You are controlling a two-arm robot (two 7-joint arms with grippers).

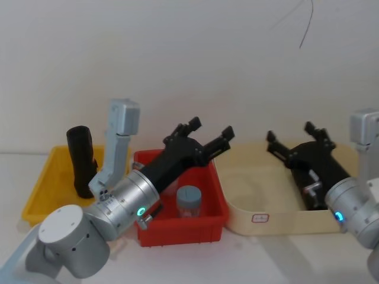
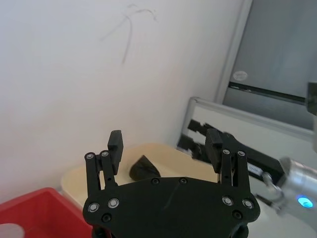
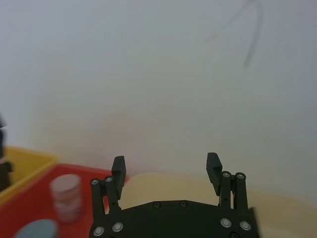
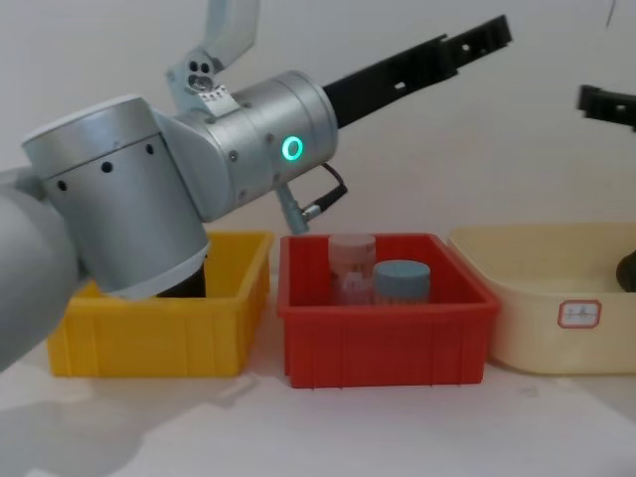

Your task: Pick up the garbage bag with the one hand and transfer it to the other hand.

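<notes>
- Our left gripper [image 1: 210, 128], the long black two-finger claw on the green-lit silver arm, hangs spread wide and empty above the red plastic bin [image 1: 177, 231].
- Our right gripper [image 1: 291, 134], on the blue-lit arm, is likewise spread and empty, over the cream tub [image 1: 290, 222].
- The garbage bag [image 1: 80, 158], a tall matte-black cylinder roll, stands upright in the yellow bin [image 1: 41, 189], touched by neither claw.

Head looks down; chest looks level; both share red bin [image 1: 183, 234]
</notes>
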